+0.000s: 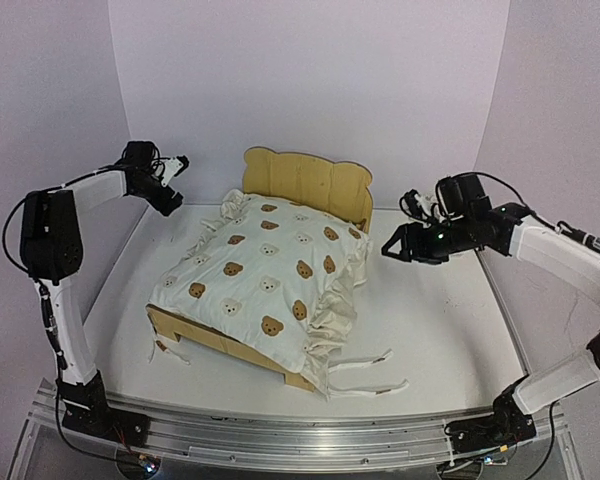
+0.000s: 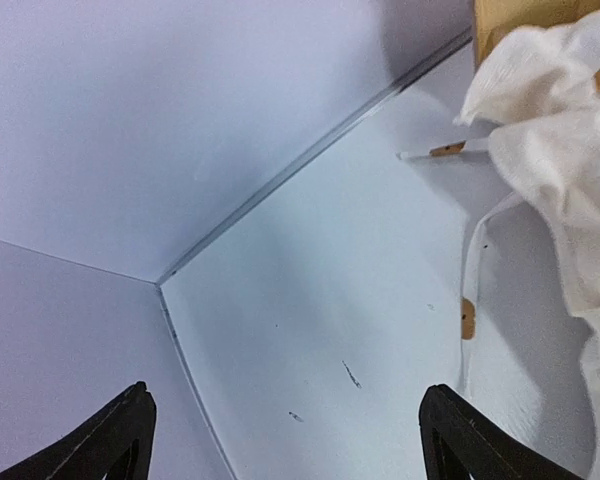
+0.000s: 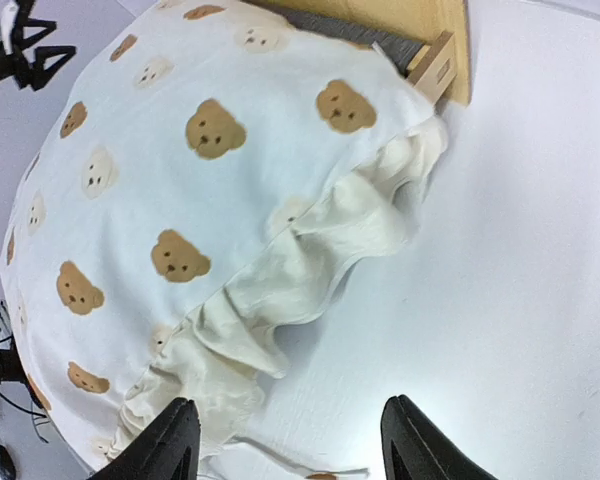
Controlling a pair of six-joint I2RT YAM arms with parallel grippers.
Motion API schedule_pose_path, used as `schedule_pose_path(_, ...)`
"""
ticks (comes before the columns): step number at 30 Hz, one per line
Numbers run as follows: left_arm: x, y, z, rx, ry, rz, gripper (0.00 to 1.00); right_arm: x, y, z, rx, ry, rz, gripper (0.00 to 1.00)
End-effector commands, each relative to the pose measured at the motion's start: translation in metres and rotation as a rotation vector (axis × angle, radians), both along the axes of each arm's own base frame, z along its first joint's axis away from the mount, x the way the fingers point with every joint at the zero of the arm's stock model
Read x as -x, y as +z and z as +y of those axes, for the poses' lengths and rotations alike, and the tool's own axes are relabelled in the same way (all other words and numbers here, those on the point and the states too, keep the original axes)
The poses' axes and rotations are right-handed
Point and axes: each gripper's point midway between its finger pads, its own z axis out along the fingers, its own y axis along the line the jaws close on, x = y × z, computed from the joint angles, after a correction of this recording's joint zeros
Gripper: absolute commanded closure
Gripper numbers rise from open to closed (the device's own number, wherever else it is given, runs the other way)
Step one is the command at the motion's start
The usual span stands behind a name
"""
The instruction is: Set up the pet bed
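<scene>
Cream bear-print cloth hides most of the pet bed [image 1: 306, 184], which sits in the middle of the table [image 1: 450, 330]. Only its curved wooden headboard and a strip of the foot rail show from under the big cushion [image 1: 265, 275].

The step in hand looks like seating that cushion. It lies on the bed but askew, with its right edge bunched and spilling over the bed's right rail onto the table. Its tie strings [image 1: 365, 360] trail loose off the foot corner on that side.

The left tool [image 2: 285, 395] hangs off the bed's far-left corner with its jaws spread wide and nothing between them. The right tool [image 3: 290, 405] hovers just right of the bed near the headboard, above the sagging edge. Its jaws are also apart and empty.

The next move probably falls to the right tool. It would leave the overhanging fold as it lies.

The bed's long axis runs on a diagonal. The foot end points at the near-left of the table and the headboard end faces the back wall, turned slightly to the right.
</scene>
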Motion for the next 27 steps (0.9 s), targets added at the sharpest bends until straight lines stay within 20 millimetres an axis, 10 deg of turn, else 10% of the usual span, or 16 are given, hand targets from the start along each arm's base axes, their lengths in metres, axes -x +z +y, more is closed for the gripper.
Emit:
schedule_pose_path(1,0.064,0.069,-0.023,0.085,-0.112,0.009,0.08,-0.052,0.024,-0.012,-0.006,0.102,-0.088,0.37)
schedule_pose_path(9,0.231,0.062,-0.049,0.139,-0.412,0.253,0.09,-0.183,0.072,-0.011,-0.077,0.176,-0.365,0.34)
schedule_pose_path(14,0.321,0.015,-0.041,0.079,-0.504,0.348,0.06,-0.244,0.072,0.002,-0.111,0.192,-0.462,0.35)
schedule_pose_path(22,0.354,-0.056,-0.018,-0.020,-0.435,0.412,0.04,-0.282,0.062,0.019,-0.231,0.188,-0.529,0.45)
schedule_pose_path(27,0.339,-0.081,-0.014,-0.036,-0.401,0.411,0.07,-0.283,0.045,0.021,-0.275,0.167,-0.485,0.73)
